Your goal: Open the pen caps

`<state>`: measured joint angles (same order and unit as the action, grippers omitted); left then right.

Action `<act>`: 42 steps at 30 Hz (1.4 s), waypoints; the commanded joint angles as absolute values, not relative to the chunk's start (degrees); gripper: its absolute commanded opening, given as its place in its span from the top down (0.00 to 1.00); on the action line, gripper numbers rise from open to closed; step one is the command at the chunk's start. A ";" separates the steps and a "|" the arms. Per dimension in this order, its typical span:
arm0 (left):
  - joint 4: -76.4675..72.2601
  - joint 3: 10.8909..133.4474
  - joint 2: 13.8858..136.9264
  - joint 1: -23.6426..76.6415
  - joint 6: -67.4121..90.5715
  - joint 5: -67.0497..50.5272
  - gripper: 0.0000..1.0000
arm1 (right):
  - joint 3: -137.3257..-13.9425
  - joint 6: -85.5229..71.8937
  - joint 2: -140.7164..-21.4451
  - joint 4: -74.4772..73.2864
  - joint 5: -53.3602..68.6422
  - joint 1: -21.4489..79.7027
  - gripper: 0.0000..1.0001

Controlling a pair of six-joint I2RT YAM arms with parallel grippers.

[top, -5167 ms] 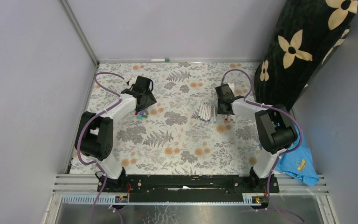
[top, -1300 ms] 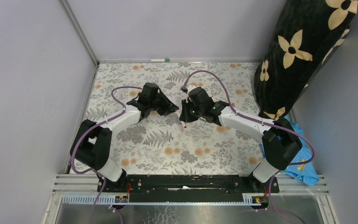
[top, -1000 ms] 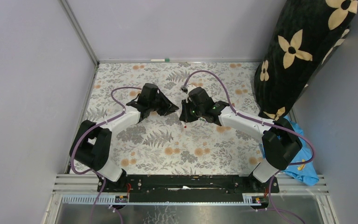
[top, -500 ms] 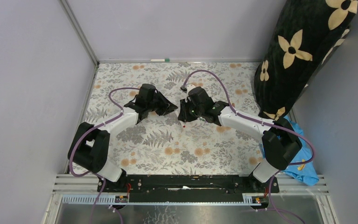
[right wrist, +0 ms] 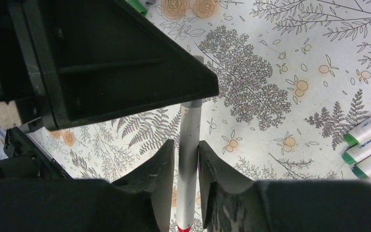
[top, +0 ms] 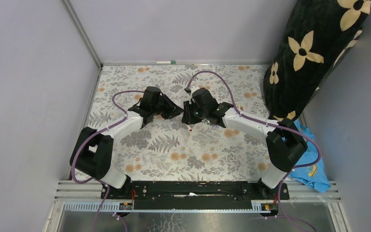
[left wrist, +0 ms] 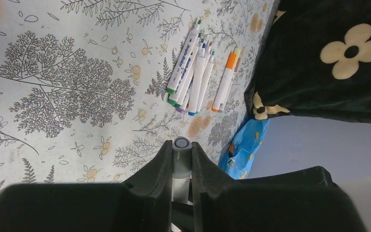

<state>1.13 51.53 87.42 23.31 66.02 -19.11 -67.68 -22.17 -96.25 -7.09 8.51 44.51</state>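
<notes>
One white pen [right wrist: 189, 123] spans the gap between both grippers, above the floral table. My left gripper [left wrist: 181, 145] [top: 174, 113] is shut on the pen's grey cap end [left wrist: 181, 143]. My right gripper [right wrist: 187, 145] [top: 187, 117] straddles the barrel, jaws slightly parted, with a gap showing on one side. The pen's red tail end [right wrist: 183, 228] [top: 191, 129] sticks out behind the right fingers. Uncapped pens [left wrist: 191, 72] lie in a bundle on the table, with green tail ends at the right edge of the right wrist view.
Two pens, one orange-banded, lie beside the bundle. A black flowered cushion [top: 319, 53] stands at the back right, with a blue cloth [top: 314, 166] near the right arm's base. A white marker [top: 165, 62] lies against the back wall.
The right gripper's jaws have drawn closer around the pen barrel, and its arm has shifted slightly left and back. The left gripper has closed on the pen's cap.
</notes>
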 commanded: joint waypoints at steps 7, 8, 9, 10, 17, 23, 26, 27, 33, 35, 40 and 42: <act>-1.57 52.66 85.73 22.96 66.71 -16.97 1.00 | -72.15 -23.38 -99.52 -5.61 10.00 45.05 1.00; -0.87 53.36 86.40 22.76 66.59 -15.70 1.00 | -72.11 -23.68 -99.64 -6.11 9.78 45.08 1.00; -0.24 54.15 87.19 22.31 66.58 -14.79 1.00 | -71.78 -24.17 -99.66 -6.37 9.59 45.08 1.00; -0.30 54.72 88.06 21.77 66.98 -14.11 1.00 | -71.28 -24.70 -99.52 -6.52 9.19 45.03 1.00; -1.99 58.06 94.07 15.91 69.39 -13.68 1.00 | -63.49 -26.36 -95.64 -5.36 7.92 45.72 1.00; -0.09 61.07 96.82 12.62 68.49 -12.87 1.00 | -57.15 -29.00 -92.42 -1.79 6.61 46.84 1.00; -0.13 60.67 97.09 12.15 68.06 -12.09 1.00 | -56.44 -29.45 -92.24 -1.39 6.02 47.63 1.00; -0.09 60.80 97.15 12.13 67.24 -12.08 1.00 | -56.38 -29.42 -91.97 -1.48 5.39 47.83 1.00; 16.17 67.38 98.65 14.21 52.33 -6.13 1.00 | -59.24 -27.02 -88.52 -6.23 -4.45 47.82 1.00; 21.36 68.26 98.86 15.27 48.73 -1.27 1.00 | -60.78 -25.71 -88.38 -8.56 -8.24 47.27 1.00; 25.24 65.68 99.54 15.72 45.44 7.23 0.97 | -62.37 -24.21 -89.33 -11.61 -14.46 43.77 1.00; 26.02 65.13 100.42 15.73 45.12 9.89 0.94 | -62.03 -24.07 -89.70 -11.64 -15.14 41.42 1.00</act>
